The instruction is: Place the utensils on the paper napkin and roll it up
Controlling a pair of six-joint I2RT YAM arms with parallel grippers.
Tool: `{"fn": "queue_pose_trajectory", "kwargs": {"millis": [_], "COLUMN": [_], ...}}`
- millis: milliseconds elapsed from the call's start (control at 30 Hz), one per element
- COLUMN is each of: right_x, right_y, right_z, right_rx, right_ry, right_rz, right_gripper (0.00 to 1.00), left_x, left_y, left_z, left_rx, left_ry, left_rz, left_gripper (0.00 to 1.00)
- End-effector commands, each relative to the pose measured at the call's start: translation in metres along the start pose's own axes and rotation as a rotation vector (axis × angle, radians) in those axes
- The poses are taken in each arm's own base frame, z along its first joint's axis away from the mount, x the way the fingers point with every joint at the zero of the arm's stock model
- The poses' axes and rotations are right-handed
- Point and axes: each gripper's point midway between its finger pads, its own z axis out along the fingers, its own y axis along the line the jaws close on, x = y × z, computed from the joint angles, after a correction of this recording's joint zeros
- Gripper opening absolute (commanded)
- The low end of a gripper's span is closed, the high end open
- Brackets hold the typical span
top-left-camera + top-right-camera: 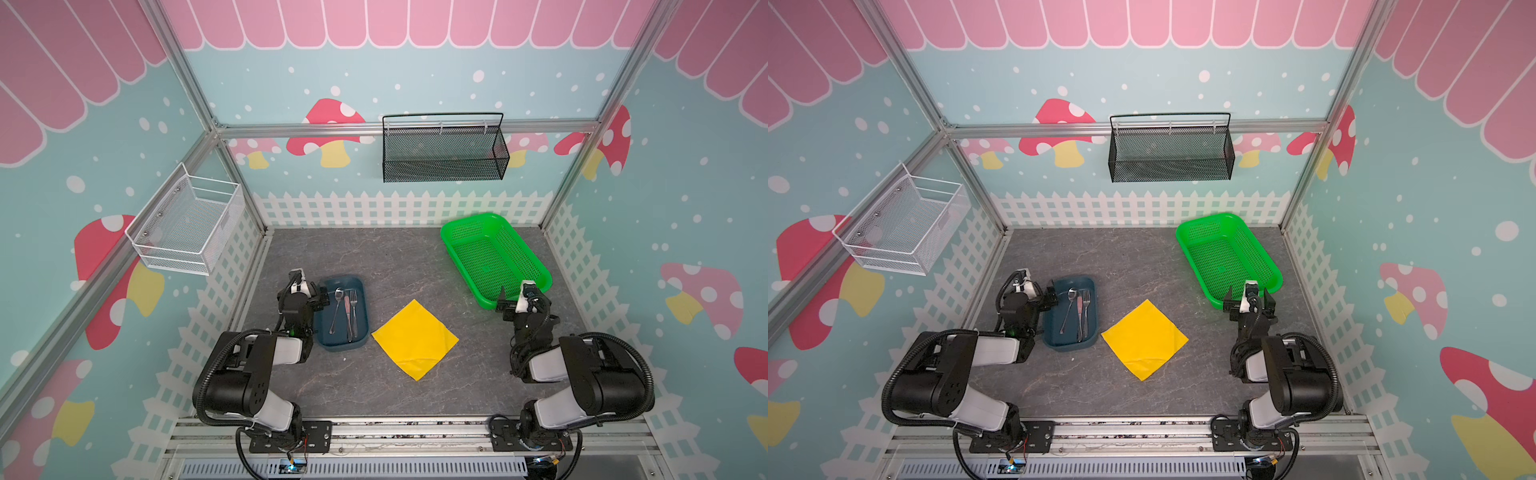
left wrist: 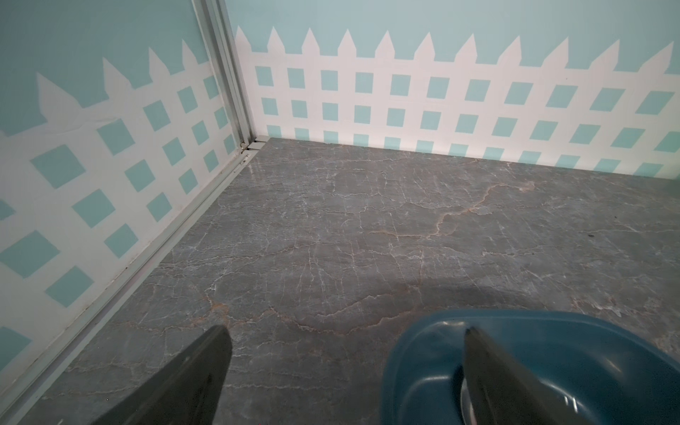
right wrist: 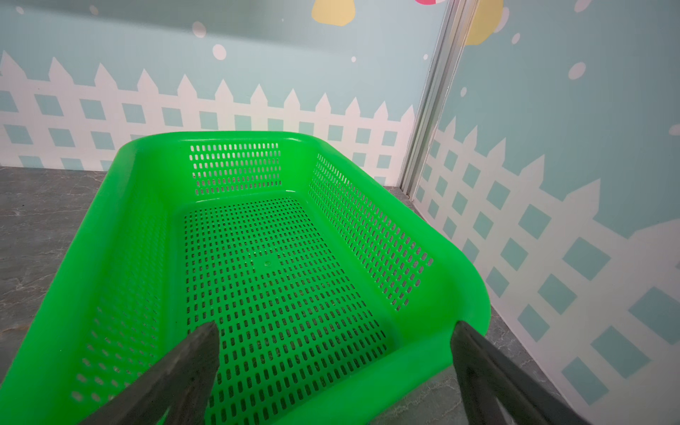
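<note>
Top views: both arms folded, elbows back by the base, wrists aimed at the rear wall. Left gripper [image 1: 305, 293] has its fingers spread, empty. The tray [image 1: 365, 328] just beside them holds the spoon [image 1: 336, 311], knife [image 1: 348, 318] and fork [image 1: 353, 313]. The napkin [image 1: 415, 338] lies flat on the table [image 1: 415, 257], between the grippers and well apart from both. Right gripper [image 1: 1248, 300] is spread too, empty, at the near end of the basket [image 1: 1194, 270].
Left wrist: one finger [image 2: 191, 379] over bare table, the other over the tray's corner.
Right wrist: fingers [image 3: 176, 375] flank the basket's near rim, contact unclear.
</note>
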Motion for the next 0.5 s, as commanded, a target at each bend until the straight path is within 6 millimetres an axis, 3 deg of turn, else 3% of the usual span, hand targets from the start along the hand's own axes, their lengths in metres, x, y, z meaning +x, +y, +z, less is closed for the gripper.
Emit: {"fn": "queue_pose_trajectory", "kwargs": {"millis": [0, 133, 200, 267, 300, 367, 467], "right_x": [-0.023, -0.048, -0.063, -0.077, -0.083, -0.098, -0.103], "right_y": [-0.007, -0.006, 0.011, 0.043, 0.056, 0.092, 0.127], "right_z": [-0.012, -0.007, -0.006, -0.012, -0.016, -0.036, -0.062], "right_rx": [0.018, -0.012, -0.120, -0.319, -0.397, -0.650, -0.920], "right_ry": [-0.066, 0.011, 0.055, 0.084, 0.102, 0.115, 0.185], "right_rz": [0.007, 0.068, 0.119, 0.190, 0.238, 0.304, 0.427], "right_gripper": [1.00, 1.00, 1.00, 0.99, 1.00, 1.00, 1.00], "left_x": [-0.027, -0.058, -0.069, -0.070, -0.071, -0.077, -0.082], "left_y": [0.010, 0.028, 0.035, 0.039, 0.033, -0.007, -0.050], "left_z": [-0.018, -0.035, -0.044, -0.055, -0.057, -0.065, -0.085], "left_rx": [-0.080, -0.179, -0.203, -0.214, -0.153, 0.141, 0.393], "left_ry": [-0.071, 0.001, 0.041, 0.095, 0.121, 0.177, 0.253], "left_rz": [-0.004, -0.122, -0.229, -0.369, -0.403, -0.428, -0.528], "left_gripper": [1.00, 1.00, 1.00, 1.00, 1.00, 1.00, 1.00]}}
